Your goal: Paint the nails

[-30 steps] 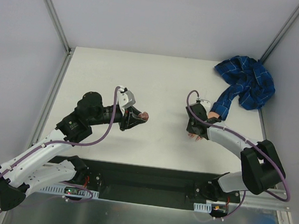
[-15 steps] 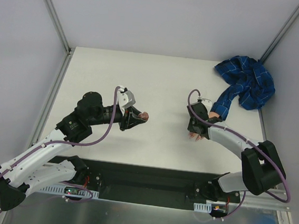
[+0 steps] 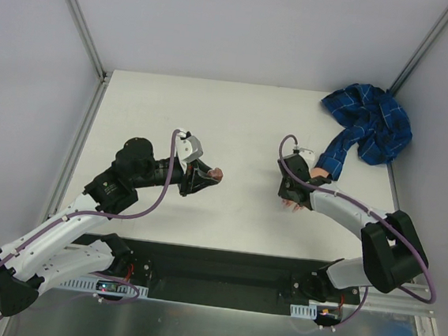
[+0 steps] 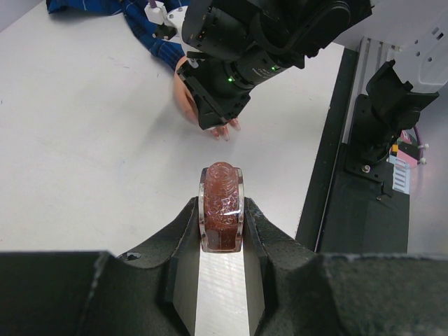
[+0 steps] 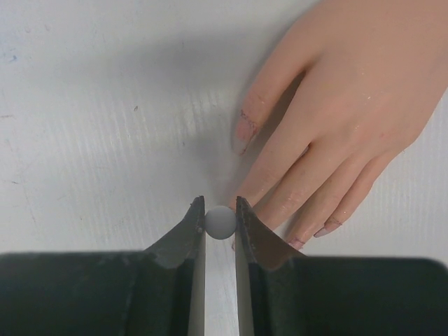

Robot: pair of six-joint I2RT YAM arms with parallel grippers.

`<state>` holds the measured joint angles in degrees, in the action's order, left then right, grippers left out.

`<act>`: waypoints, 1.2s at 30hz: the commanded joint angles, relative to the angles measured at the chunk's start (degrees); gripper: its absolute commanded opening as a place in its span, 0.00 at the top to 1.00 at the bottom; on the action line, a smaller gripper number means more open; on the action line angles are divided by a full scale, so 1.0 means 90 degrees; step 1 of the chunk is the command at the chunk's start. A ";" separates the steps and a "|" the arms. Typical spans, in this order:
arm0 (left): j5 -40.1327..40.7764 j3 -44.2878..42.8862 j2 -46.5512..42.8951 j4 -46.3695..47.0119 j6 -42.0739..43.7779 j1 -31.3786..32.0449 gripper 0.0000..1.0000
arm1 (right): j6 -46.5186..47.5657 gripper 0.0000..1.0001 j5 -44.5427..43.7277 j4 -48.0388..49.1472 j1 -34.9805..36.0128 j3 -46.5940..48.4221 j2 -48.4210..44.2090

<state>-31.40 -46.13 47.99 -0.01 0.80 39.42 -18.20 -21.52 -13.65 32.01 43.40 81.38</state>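
The flesh-coloured fake hand (image 5: 343,98) lies palm down on the white table, its blue plaid sleeve (image 3: 345,148) running to the back right. Its nails show pinkish at the thumb (image 5: 245,130) and the outer fingers (image 5: 328,226). My right gripper (image 5: 220,211) is shut on a round white cap (image 5: 220,222), right over the index fingertip, which is hidden beneath it. In the top view the right gripper (image 3: 292,198) covers most of the hand. My left gripper (image 4: 221,210) is shut on the small reddish-pink bottle (image 4: 221,203), uncapped and held above the table left of the hand (image 4: 183,98).
The rest of the plaid shirt (image 3: 375,119) is bunched in the back right corner. A black base rail (image 4: 357,182) runs along the near table edge. Grey walls with metal posts (image 3: 79,19) close in the left, back and right sides.
My right gripper has shifted very slightly over the fingertips. The left arm and the bottle have not moved.
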 commanded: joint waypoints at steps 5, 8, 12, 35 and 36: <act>-0.0125 -0.0168 -0.0058 0.0128 -0.0069 0.0054 1.00 | -0.0020 0.99 -0.0070 0.0052 -0.0080 0.0149 0.0010; -0.0125 -0.0177 -0.0058 0.0128 -0.0079 0.0054 1.00 | 0.0078 0.99 -0.0138 0.0032 -0.0168 0.0188 -0.0048; -0.0134 -0.0177 -0.0049 0.0128 -0.0069 0.0054 1.00 | 0.0176 0.99 -0.0168 0.0003 -0.0246 0.0237 -0.0146; -0.0115 -0.0168 -0.0010 0.0128 -0.0059 0.0054 1.00 | 0.0185 0.99 -0.0050 0.0062 -0.0187 0.0432 0.0147; -0.0115 -0.0177 -0.0010 0.0128 -0.0079 0.0054 1.00 | 0.0205 0.99 -0.0060 0.0052 -0.0207 0.0461 0.0137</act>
<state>-31.42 -46.13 47.99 -0.01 0.82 39.42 -17.54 -20.73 -13.54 30.87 44.31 82.52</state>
